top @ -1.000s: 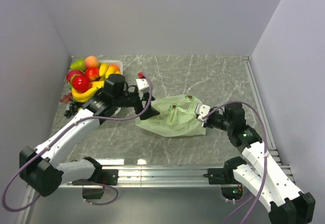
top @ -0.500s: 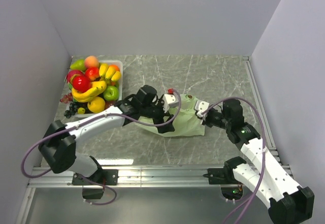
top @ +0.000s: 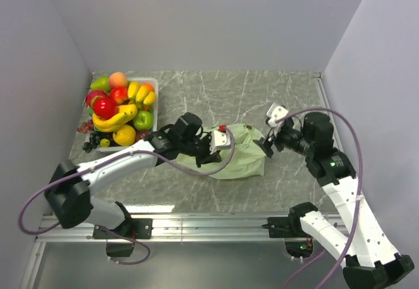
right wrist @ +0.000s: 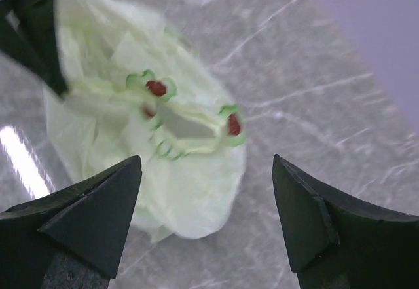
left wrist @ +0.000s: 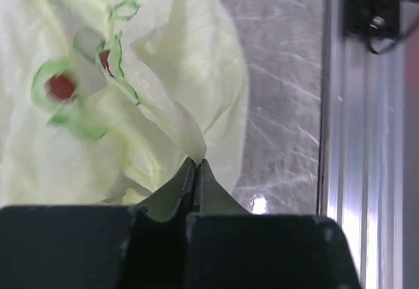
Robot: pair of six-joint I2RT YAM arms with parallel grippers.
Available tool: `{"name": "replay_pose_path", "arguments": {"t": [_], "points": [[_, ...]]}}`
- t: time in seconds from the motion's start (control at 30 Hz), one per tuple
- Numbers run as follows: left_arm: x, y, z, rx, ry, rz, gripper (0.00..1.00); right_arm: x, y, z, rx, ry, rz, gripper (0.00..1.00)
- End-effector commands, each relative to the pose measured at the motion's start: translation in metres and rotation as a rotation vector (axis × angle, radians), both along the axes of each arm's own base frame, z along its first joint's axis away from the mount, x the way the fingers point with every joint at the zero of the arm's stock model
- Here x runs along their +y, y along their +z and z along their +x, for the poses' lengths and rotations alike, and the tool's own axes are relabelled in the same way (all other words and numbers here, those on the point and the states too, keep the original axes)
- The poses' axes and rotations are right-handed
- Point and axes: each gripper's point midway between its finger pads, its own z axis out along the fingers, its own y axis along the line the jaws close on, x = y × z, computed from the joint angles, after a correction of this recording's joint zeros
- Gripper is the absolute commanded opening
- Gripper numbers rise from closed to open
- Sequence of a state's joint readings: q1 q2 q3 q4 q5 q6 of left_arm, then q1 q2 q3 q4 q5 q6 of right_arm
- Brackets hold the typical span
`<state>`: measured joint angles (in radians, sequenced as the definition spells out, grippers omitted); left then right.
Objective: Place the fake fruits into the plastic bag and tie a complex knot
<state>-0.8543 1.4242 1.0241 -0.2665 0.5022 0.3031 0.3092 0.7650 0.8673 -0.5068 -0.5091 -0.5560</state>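
The plastic bag (top: 236, 161) hangs crumpled from my left gripper over the marble table, pale green with green and red print. My left gripper (top: 211, 158) sits at its middle. In the left wrist view it (left wrist: 196, 163) is shut, pinching a thin fold of the bag (left wrist: 98, 112). My right gripper (top: 266, 147) hovers just off the bag's right side, open and holding nothing. Through the right wrist view its fingers (right wrist: 111, 197) stand wide apart above the bag (right wrist: 196, 191). The fake fruits (top: 121, 109) are piled at the back left. A knot is not in view.
A clear tray (top: 155, 82) holds the fruit pile, and dark grapes (top: 91, 141) lie on the table beside it. White walls close in the left, back and right. An aluminium rail (top: 216, 222) runs along the near edge.
My left arm moved from the bag's left edge to its middle and shut on a fold. My right gripper let go of the bag's right edge, opened, and drew up and back.
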Motion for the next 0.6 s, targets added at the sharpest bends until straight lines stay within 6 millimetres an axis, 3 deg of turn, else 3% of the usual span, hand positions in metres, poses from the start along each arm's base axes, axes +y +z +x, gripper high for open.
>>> {"name": "replay_pose_path", "arguments": {"t": [0.0,0.1,0.13,0.4,0.57], "points": [[0.010,0.029,-0.029,-0.127,-0.218,-0.057,0.00,0.007,0.043,0.011,0.001,-0.023,0.082,0.87],[0.018,0.035,-0.042,-0.181,-0.319,-0.054,0.00,0.027,0.050,0.020,0.073,0.056,0.099,0.87],[0.020,0.037,-0.045,-0.220,-0.365,-0.058,0.00,0.034,0.042,0.027,0.118,0.072,0.093,0.87],[0.028,0.045,-0.065,-0.297,-0.531,-0.083,0.00,0.101,0.024,0.031,0.102,0.293,-0.020,0.87],[0.032,0.046,-0.071,-0.294,-0.548,-0.088,0.00,0.117,-0.022,0.033,0.213,0.330,-0.106,0.86]]}}
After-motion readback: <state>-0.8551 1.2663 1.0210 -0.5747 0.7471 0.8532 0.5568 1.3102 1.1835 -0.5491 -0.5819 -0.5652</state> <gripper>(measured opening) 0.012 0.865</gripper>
